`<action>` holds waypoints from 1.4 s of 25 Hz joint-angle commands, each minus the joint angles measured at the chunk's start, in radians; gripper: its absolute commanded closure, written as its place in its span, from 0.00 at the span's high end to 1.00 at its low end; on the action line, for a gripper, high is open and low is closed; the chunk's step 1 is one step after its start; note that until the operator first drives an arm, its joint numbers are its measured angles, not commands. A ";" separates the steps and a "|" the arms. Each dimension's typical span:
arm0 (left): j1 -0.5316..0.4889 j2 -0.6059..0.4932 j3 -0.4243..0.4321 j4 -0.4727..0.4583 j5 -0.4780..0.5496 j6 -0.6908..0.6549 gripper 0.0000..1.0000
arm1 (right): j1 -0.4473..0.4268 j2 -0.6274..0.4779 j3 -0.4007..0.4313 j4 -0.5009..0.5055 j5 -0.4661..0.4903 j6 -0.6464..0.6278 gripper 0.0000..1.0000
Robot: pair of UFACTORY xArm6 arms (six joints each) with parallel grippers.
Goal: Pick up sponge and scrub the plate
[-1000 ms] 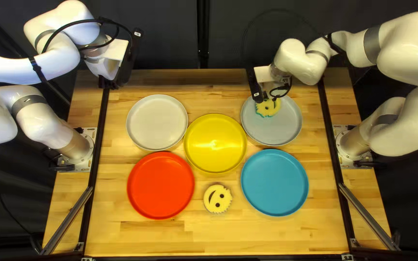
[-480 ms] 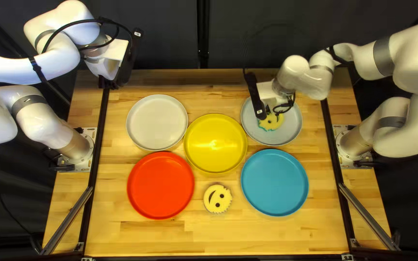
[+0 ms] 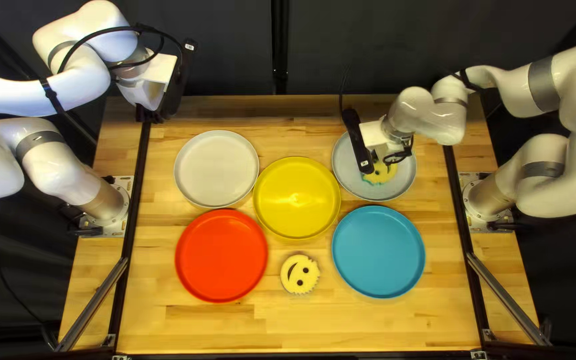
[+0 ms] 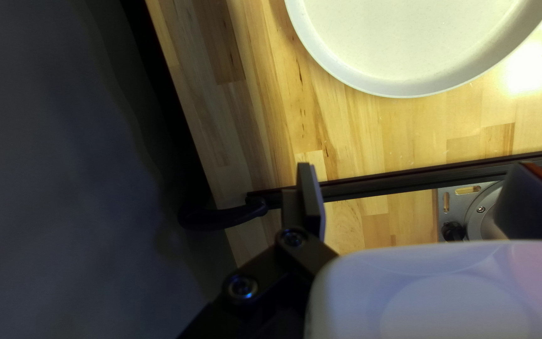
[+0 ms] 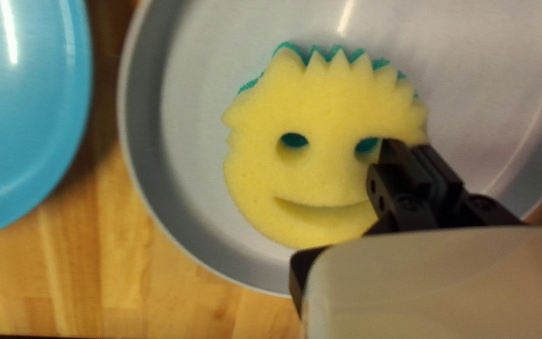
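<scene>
"Looking down past your glossy, rounded white arms, what do you see?"

"You've got a striped wooden table [image 3: 288,333] bearing smooth, round, shallow plates: the red plate [image 3: 221,256] and blue plate [image 3: 379,252], then the yellow plate [image 3: 297,198], pale plate [image 3: 217,169] and grey plate [image 3: 403,183]."

"And your sponge [image 5: 327,176]?"

"Inside the grey plate's raised rim. It's soft yellow foam over green, roundish, with jagged hair, two eye holes and a curved mouth slot. Your second sponge [image 3: 300,274], also toothed, sits between the red and blue plates."

"Your grippers?"

"Your right gripper [image 3: 387,160] pinches the first sponge at its edge, beside one eye. Your left gripper [image 3: 151,117], up by the table's far left corner, has its hard black fingers spread wide, grasping nothing."
</scene>
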 commanded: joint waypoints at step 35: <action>0.000 0.000 0.000 0.000 0.000 0.000 1.00 | -0.026 -0.087 0.096 -0.086 -0.056 0.026 0.00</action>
